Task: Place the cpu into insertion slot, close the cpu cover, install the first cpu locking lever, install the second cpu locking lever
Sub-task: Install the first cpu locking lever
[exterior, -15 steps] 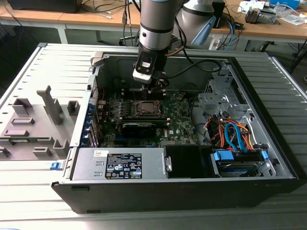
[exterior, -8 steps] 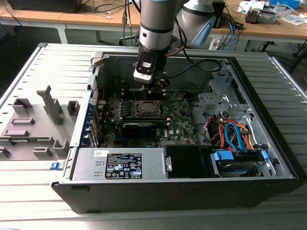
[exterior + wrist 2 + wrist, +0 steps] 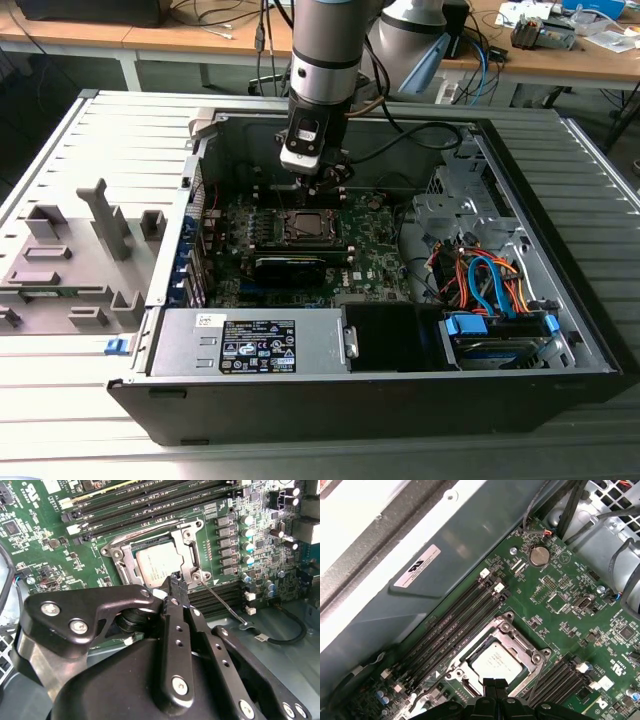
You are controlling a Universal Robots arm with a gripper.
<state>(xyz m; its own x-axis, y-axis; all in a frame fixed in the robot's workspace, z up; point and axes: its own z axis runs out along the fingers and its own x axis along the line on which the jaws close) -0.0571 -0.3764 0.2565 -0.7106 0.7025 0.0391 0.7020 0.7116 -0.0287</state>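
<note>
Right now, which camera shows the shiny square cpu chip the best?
The first wrist view: the cpu shows almost whole. In the second wrist view the gripper hides one edge. In the exterior view it is only a small square.

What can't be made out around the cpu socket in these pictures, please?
- First wrist view: the gripper hides the cover's near edge, so what its tips touch is unclear.
- Second wrist view: the gripper's body hides the cpu's nearest edge and the board beside the lever.
- Exterior view: the socket is too small to show whether the cover is shut.
</note>
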